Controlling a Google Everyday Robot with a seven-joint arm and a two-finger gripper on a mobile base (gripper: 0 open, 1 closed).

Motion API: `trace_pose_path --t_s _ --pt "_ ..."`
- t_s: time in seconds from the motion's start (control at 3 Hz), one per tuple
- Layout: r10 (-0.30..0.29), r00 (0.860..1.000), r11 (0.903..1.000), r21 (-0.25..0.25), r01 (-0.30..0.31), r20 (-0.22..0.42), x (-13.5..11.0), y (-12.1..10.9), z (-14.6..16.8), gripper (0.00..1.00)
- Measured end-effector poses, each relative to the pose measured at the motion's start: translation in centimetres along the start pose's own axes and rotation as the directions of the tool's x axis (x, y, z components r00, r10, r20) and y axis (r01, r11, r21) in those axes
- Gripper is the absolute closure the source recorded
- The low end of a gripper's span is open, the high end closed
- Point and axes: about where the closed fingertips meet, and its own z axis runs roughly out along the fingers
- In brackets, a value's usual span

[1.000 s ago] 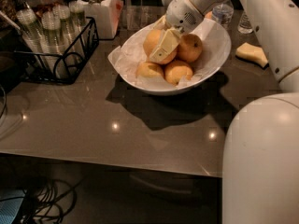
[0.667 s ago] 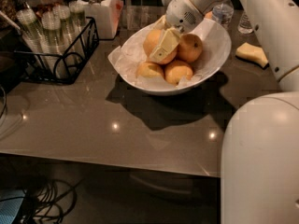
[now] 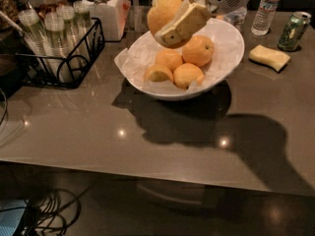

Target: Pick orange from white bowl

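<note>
The orange [image 3: 160,9] hangs in the upper centre of the frame, lifted off the pile and above the far rim of the white bowl [image 3: 231,58], no longer touching the other fruit. The gripper [image 3: 170,16] holds it there, jaws clamped on the orange, with one pale finger [image 3: 186,22] lying slantwise across its near face and the other showing only partly behind its top. A second ago the same grip sat low inside the bowl, the orange still nested among the others; since then it has risen out of the bowl, so the pick looks essentially done, and what remains is carrying it away without losing it. Left behind on the crinkled paper lining [image 3: 132,58] are four smaller fruits: a deeper-orange one with a dark stem dot [image 3: 198,50] just under the held orange, and three yellowish ones [image 3: 170,59] in front, apparently undisturbed. The large white arm link that filled the lower right earlier has gone from view, leaving only a broad shadow on the grey table [image 3: 147,132]. Around the bowl, nothing else seems to have shifted: the wire basket of bottles [image 3: 59,48] at upper left, the white jar [image 3: 103,9] beside it, and at upper right a water bottle [image 3: 266,11], green can [image 3: 294,31] and yellow sponge [image 3: 269,57].
</note>
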Motion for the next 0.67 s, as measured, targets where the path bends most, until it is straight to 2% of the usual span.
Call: trace_pose_path --t_s 0.33,0.67 --pt "-0.135 0.978 0.9866 0.113 0.118 0.161 -7.8 4.8 -1.1 1.00" --pt "-0.034 0.967 0.9869 0.161 -0.007 0.253 -4.7 7.6 -1.7 1.00"
